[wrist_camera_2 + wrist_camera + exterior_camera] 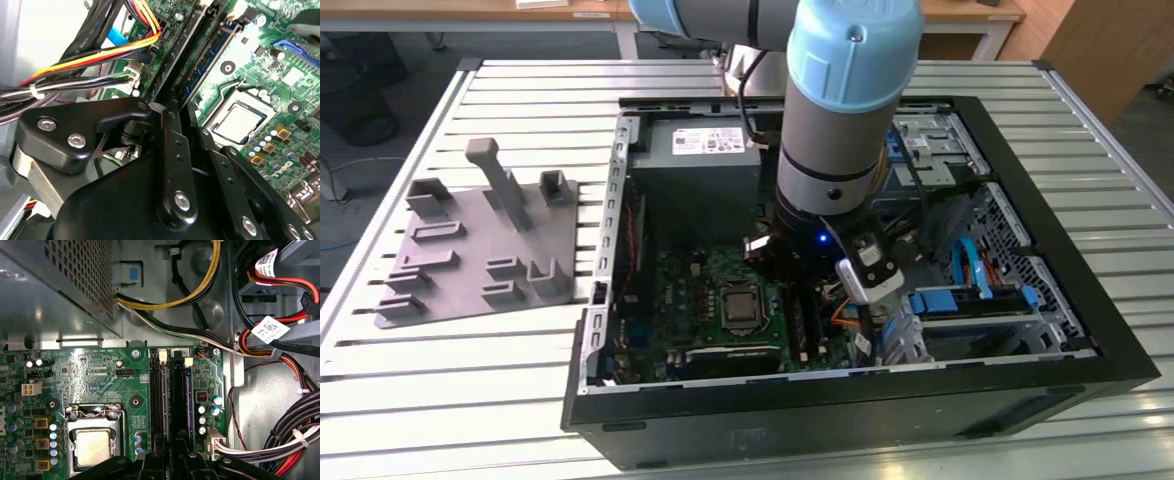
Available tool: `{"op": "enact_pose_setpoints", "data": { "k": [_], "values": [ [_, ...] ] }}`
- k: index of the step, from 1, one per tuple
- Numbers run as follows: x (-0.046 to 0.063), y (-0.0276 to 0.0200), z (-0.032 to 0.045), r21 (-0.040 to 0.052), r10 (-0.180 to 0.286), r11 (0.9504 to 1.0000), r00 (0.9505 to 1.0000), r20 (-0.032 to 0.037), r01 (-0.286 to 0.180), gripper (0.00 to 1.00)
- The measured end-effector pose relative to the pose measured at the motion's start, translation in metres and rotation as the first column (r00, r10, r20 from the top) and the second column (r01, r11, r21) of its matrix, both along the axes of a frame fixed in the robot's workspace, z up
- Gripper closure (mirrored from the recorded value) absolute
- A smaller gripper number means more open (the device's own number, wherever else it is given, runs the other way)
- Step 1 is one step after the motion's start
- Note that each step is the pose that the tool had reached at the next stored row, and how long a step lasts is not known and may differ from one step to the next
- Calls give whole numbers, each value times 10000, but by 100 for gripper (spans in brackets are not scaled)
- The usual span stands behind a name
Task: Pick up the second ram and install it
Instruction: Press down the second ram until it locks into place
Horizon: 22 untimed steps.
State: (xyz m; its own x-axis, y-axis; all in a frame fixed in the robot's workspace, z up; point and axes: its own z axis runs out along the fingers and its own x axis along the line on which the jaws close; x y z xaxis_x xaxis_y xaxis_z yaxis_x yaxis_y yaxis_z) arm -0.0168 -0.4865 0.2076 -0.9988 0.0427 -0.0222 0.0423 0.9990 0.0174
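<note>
The second ram [212, 55] is a long dark board standing on edge along a motherboard slot, beside the CPU socket [240, 122]. My gripper [187, 117] straddles its middle, one black finger [172, 145] on each side, shut on it. In the first wrist view the second ram [178, 400] runs from the gripper [174, 457] up to the white slot clips [187, 361]. A parallel slot [157, 395] lies next to it on the socket side. In the exterior view the arm's wrist [821, 240] reaches down into the open computer case [854, 385] over the motherboard.
Bundled cables [280, 440] and orange and yellow wires [100, 55] crowd the side of the slots away from the socket. The power supply [700, 165] stands at the back of the case. A gray holder plate [480, 250] lies on the slatted table at the exterior view's left.
</note>
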Motion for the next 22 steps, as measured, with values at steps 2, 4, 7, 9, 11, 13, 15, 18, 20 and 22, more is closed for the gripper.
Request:
{"op": "enact_pose_setpoints", "data": {
  "k": [2,4,7,9,11,13,15,18,20,22],
  "values": [
    [0,-1,10,-8,0,10000,10000,-2,0,79],
    [-1,0,78,-4,0,10000,10000,10,0,79],
    [-1,2,208,-4,3,10000,10000,14,-3,79],
    [-1,9,286,-5,3,10000,10000,14,-3,80],
    [-1,14,363,-6,4,10000,10000,14,-4,86],
    [-1,18,436,-4,4,10000,10000,15,-4,90],
    [-1,23,511,-5,4,10000,10000,14,-4,90],
    [-1,24,532,-6,3,10000,10000,14,-3,90],
    [-1,23,533,-7,4,10000,10000,14,-4,90],
    [-1,23,533,-8,3,10000,10000,14,-3,90]
  ]
}}
